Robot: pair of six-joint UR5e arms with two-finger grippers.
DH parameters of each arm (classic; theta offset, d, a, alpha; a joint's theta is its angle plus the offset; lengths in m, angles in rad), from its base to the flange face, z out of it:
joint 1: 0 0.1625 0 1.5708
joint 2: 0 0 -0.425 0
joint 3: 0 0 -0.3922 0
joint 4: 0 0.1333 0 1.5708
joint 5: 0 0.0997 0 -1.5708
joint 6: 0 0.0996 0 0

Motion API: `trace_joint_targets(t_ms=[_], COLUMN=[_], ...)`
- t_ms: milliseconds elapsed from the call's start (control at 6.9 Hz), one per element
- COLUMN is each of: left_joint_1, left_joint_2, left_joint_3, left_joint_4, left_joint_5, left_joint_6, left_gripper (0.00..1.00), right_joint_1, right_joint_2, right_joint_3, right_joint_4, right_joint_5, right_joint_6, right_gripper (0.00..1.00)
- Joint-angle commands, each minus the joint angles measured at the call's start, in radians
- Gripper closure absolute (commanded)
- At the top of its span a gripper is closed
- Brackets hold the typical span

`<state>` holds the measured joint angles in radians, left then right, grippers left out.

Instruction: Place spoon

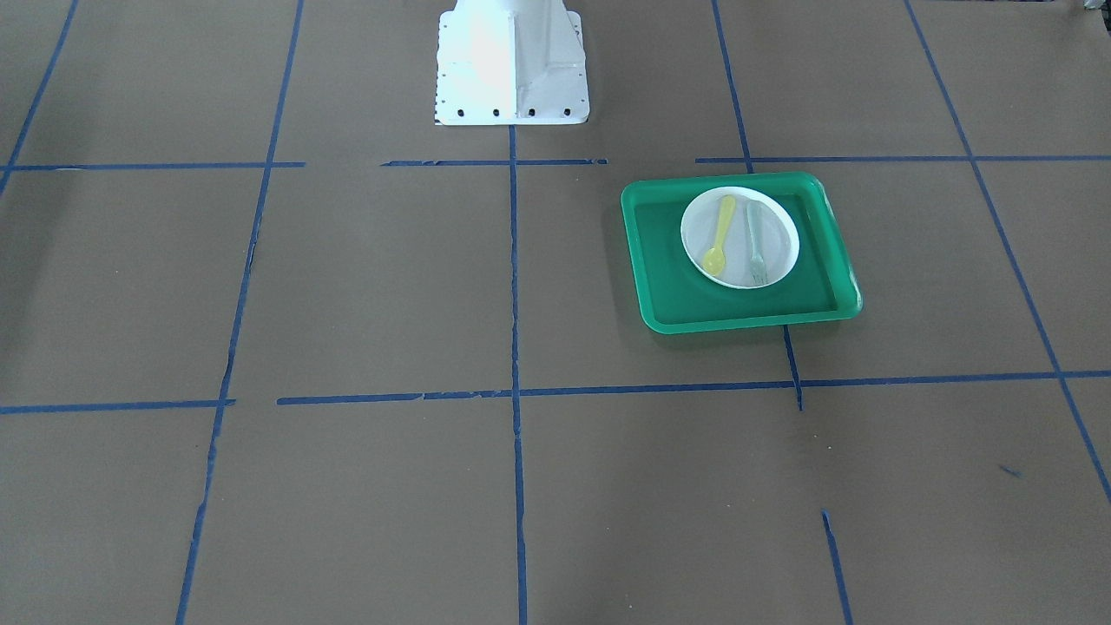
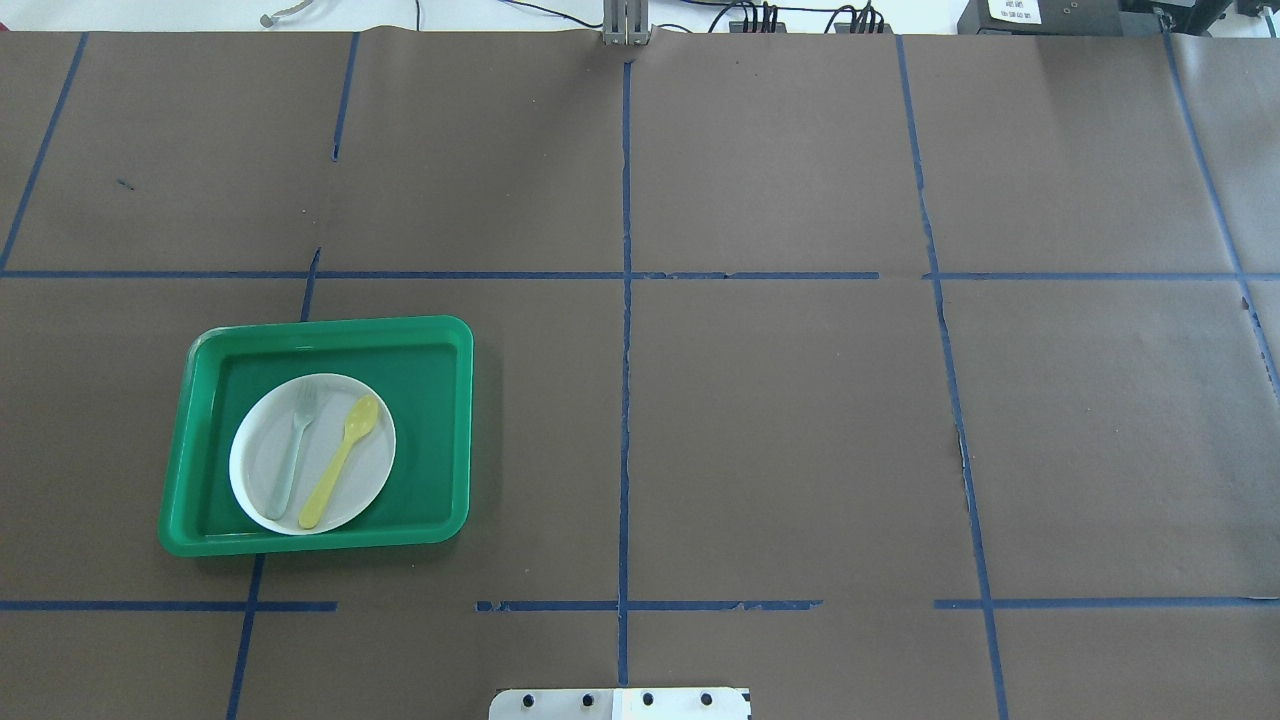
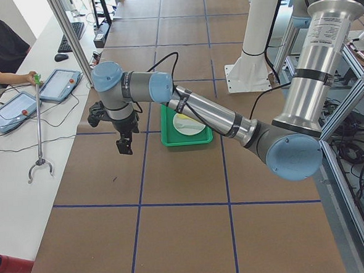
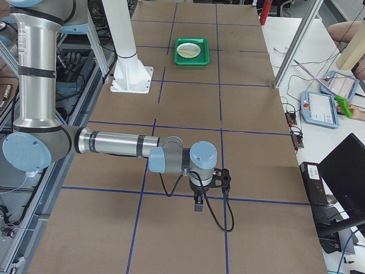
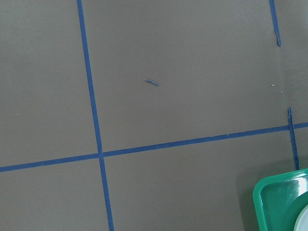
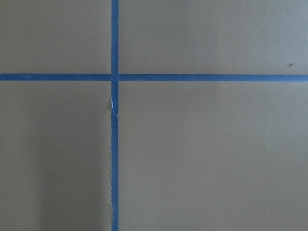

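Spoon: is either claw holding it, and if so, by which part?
No. The spoon lies free on the white plate, beside the fork; no claw touches it.

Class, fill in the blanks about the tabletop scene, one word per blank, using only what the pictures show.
1. The yellow spoon lies on a white ____.
2. Beside the spoon lies a pale grey-green ____.
3. The plate sits inside a ____ tray.
4. The tray stands on the robot's ____ side of the table.

Missing words: plate, fork, green, left.
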<state>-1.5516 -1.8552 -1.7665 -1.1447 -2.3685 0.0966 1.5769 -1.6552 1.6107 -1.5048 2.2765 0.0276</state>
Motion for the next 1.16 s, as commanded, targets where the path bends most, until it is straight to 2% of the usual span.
trace_joint_targets(t_ms=[0,290,725,870,1014], left_joint_1=[-0.001,0.002,0.033,0.161,0.221], left_joint_2=[0.002,0.011,0.016,0.005,0.002], left_joint_3=[-0.001,0.016,0.0,-0.026,-0.075], left_joint_4=[0.04,0.057,0.004,-0.065,-0.135], left_joint_5=[0.005,0.002,-0.011,-0.062,-0.066], left_joint_6=[0.023,0.015,-0.008,-0.099,-0.314], left_gripper=[0.0,0.0,0.0,0.0,0.0], right_joint_1=[0.0,0.0,0.0,0.0,0.0], right_joint_2=[0.0,0.0,0.0,0.0,0.0], right_joint_3=[0.0,0.0,0.0,0.0,0.0], right_joint_4=[0.0,0.0,0.0,0.0,0.0], right_joint_5=[0.0,0.0,0.001,0.002,0.0], right_joint_6=[0.0,0.0,0.0,0.0,0.0], right_gripper=[0.0,0.0,0.0,0.0,0.0])
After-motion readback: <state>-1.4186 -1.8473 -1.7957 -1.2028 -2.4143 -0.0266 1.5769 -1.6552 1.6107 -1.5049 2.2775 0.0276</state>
